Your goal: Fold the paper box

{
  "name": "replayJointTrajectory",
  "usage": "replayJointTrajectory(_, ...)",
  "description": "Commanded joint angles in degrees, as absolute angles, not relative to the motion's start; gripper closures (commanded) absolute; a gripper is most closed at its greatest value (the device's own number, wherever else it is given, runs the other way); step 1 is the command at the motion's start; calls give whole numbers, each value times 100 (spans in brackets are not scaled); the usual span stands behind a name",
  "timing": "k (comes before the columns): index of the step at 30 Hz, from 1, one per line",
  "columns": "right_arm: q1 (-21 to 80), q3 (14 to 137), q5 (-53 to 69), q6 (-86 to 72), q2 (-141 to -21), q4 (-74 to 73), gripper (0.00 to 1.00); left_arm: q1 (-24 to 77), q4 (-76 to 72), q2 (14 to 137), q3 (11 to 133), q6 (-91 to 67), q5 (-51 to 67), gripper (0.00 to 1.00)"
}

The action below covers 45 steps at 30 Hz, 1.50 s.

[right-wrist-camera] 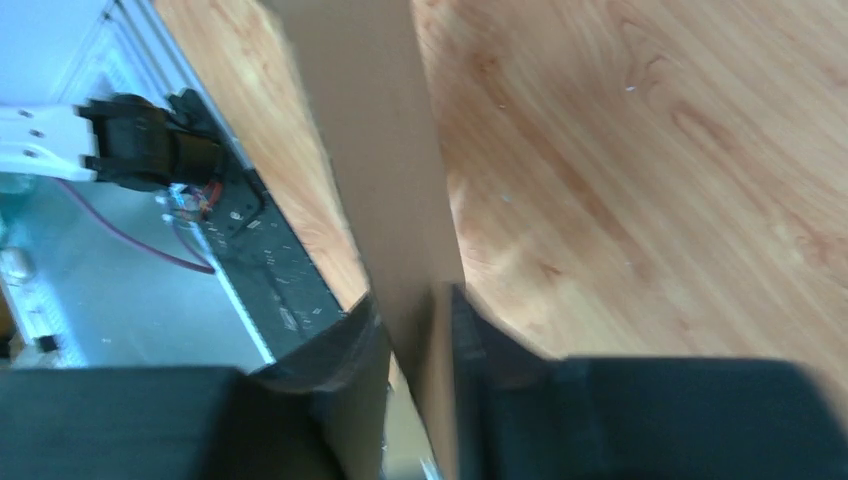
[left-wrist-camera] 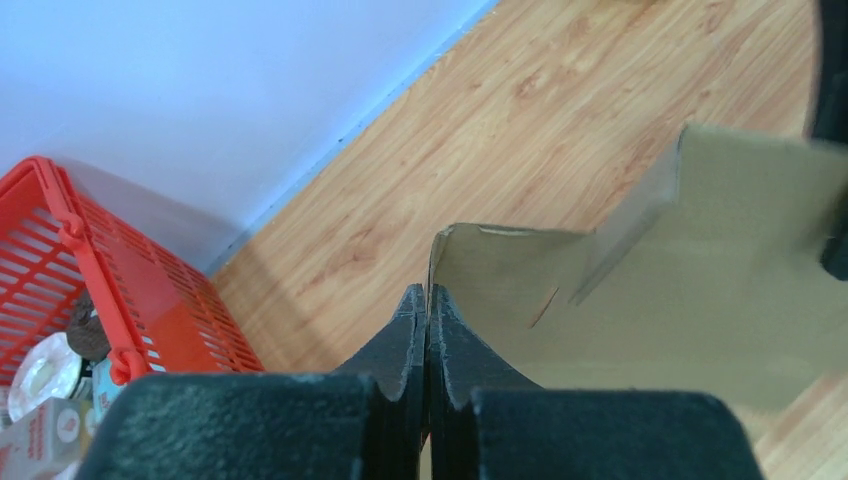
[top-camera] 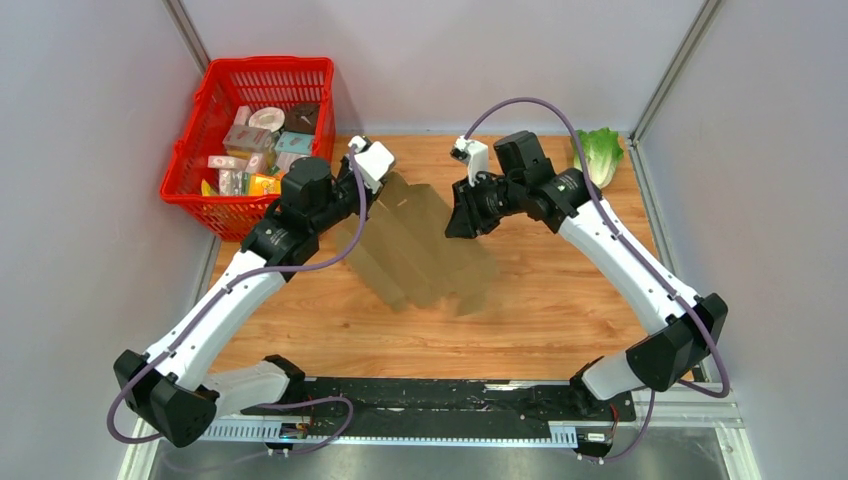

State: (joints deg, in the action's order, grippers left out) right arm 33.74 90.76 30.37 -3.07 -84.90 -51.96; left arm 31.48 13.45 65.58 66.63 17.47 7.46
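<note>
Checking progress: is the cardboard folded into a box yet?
Not yet: the cardboard sheet is spread open, flaps sticking out, no closed walls.

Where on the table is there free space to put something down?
Free: the near strip of table between box and black rail. Crowded: the middle, with box, left arm and right arm; basket and lettuce take the far corners.

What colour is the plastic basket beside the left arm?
The basket is red, with open lattice walls; it shows best in the top external view.
</note>
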Motion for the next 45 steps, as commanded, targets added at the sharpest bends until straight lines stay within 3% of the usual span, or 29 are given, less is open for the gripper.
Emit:
replayJointTrajectory(1, 3393, 8553, 2339, -369, -8236, -4396, 64, 3164, 1528, 6258, 6829, 1354, 1116, 100)
replayJointTrajectory(6, 3375, 7840, 2233, -290, -8095, -3394, 59, 3164, 1626, 6153, 6812, 1116, 1616, 100)
replayJointTrajectory(14, 3147, 7752, 2179, -176, -7550, -3103, 45, 3164, 1740, 6091, 6785, 1186, 1696, 100)
replayJointTrajectory(19, 3094, 7445, 2478, 130, -7146, -2822, 43, 3155, 1924, 6100, 6899, 1143, 2030, 100)
replayJointTrajectory(22, 3085, 7549, 2443, 106, -7189, -2830, 53, 3155, 1969, 6047, 6908, 1169, 2135, 100)
replayJointTrajectory(25, 3067, 7611, 2531, 35, -7207, -2874, 78, 3155, 1951, 6021, 6847, 1143, 2118, 100)
replayJointTrajectory(26, 3076, 7655, 2557, 35, -7207, -2891, 96, 3155, 1960, 6021, 6855, 1125, 2118, 100)
replayJointTrajectory(27, 3076, 7690, 2584, -113, -7216, -2918, 100, 3155, 1986, 6047, 6916, 1099, 2066, 94)
replayJointTrajectory(29, 3076, 7743, 2663, -149, -7216, -2997, 100, 3146, 2118, 6047, 7022, 985, 1917, 77)
replayJointTrajectory(30, 3076, 7761, 2646, -158, -7207, -3014, 100, 3146, 2153, 5995, 7101, 967, 1698, 62)
replayJointTrajectory(33, 3076, 7883, 2452, -228, -7233, -3190, 100, 3146, 2040, 5619, 6980, 888, 1223, 49)
replayJointTrajectory(36, 3067, 8076, 2706, -299, -7382, -3383, 100, 3146, 1478, 5161, 6585, 800, 1640, 40)
replayJointTrajectory(40, 3137, 8226, 3234, -316, -7532, -3445, 100, 3146, 1170, 5211, 6680, 179, 2329, 44)
replayJointTrajectory(41, 3207, 8261, 3200, -334, -7576, -3480, 100, 3146, 1073, 5264, 6680, 28, 2346, 47)
replayJointTrajectory(42, 3252, 8305, 3147, -325, -7620, -3507, 100, 3155, 959, 5413, 6662, -243, 2399, 57)
replayJointTrajectory(45, 3384, 8376, 2962, -422, -7664, -3489, 100, 3146, 650, 5685, 6715, -869, 2174, 58)
